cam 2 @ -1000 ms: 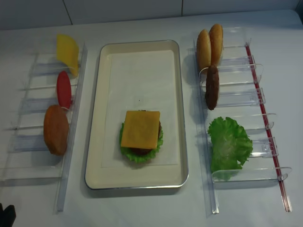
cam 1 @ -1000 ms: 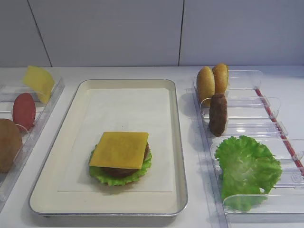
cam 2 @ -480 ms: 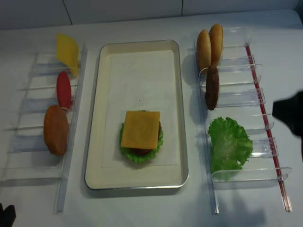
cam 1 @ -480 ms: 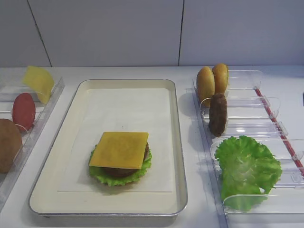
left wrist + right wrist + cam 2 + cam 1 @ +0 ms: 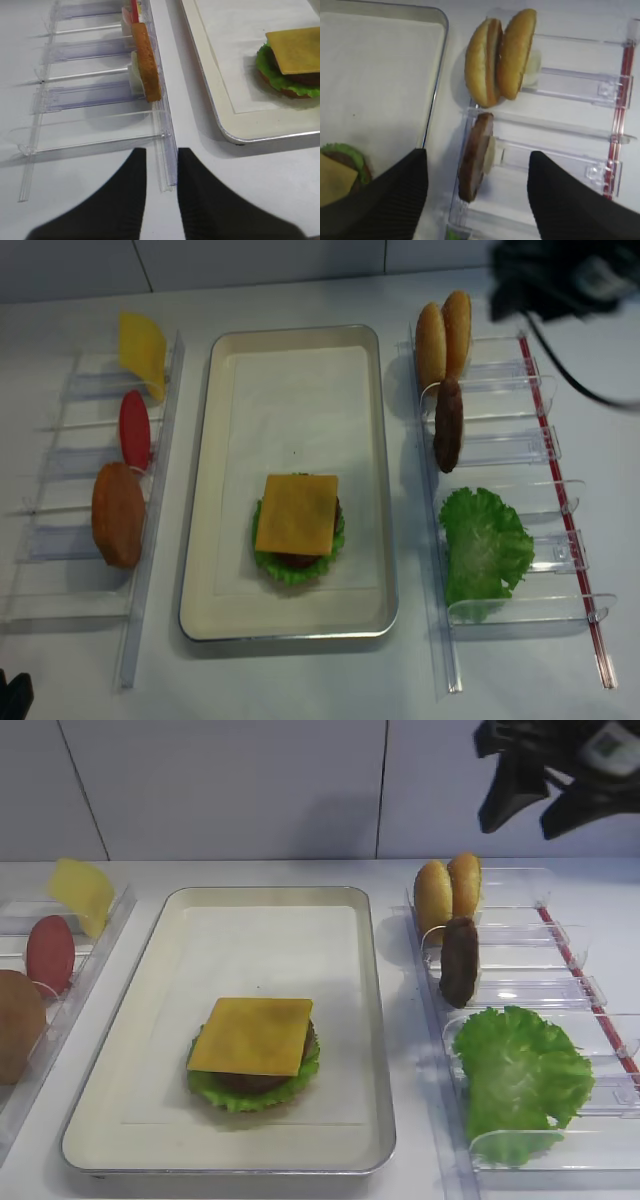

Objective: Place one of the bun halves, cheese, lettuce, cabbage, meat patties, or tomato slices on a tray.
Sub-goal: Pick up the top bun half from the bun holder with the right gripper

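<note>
Cream-white tray (image 5: 215,490) sitting in the middle of the white table (image 5: 300,680), with a half-built stack near its front: square cheese slice (image 5: 297,512) on top, dark patty edge peeking out under it, ruffled green lettuce (image 5: 290,565) below that, all on the paper liner. Off to the right, a clear plastic holder (image 5: 500,450) with two bun halves (image 5: 444,335) standing on edge side by side at the far end, one dark brown meat patty (image 5: 448,425) upright in the next slot just in front of them, and a big lettuce leaf (image 5: 485,545) leaning in the nearer slots. Left holder (image 5: 90,490) carrying a spare yellow cheese slice (image 5: 143,350) at the back, a red tomato slice (image 5: 134,428) in the middle, and an orange-brown patty closest. Right gripper (image 5: 477,200) hanging up high over the far end of the right holder, jaws spread wide with nothing between them, patty and buns visible straight below in the wrist view. Left gripper (image 5: 161,197) parked well above the table at the near end of the left holder, fingers with just a narrow gap, gripping nothing, the holder's rail running up between them in the wrist view.
</note>
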You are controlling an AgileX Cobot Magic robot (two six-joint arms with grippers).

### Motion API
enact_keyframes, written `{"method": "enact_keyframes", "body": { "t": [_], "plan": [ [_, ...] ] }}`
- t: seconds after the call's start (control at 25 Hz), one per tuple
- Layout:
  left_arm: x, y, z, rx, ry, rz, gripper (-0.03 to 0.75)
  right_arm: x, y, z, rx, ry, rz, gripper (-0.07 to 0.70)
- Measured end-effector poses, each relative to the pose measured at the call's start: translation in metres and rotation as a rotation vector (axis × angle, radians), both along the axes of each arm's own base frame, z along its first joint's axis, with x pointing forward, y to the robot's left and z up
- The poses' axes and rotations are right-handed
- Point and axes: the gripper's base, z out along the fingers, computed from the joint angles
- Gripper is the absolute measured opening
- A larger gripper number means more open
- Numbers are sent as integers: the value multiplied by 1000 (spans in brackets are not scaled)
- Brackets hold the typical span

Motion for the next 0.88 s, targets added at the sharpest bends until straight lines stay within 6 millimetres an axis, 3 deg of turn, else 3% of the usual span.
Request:
{"method": "enact_keyframes", "body": {
  "t": [0.2,0.4,0.88],
  "plan": [
    [0,0,0,0,0,0,169,51,36,-16,-73,45,0,440],
    [0,0,0,0,0,0,169,85,55,-44,-102,108,0,440],
    [0,0,0,0,0,0,169,109,63,-79,-109,147,-16,440]
  ]
}}
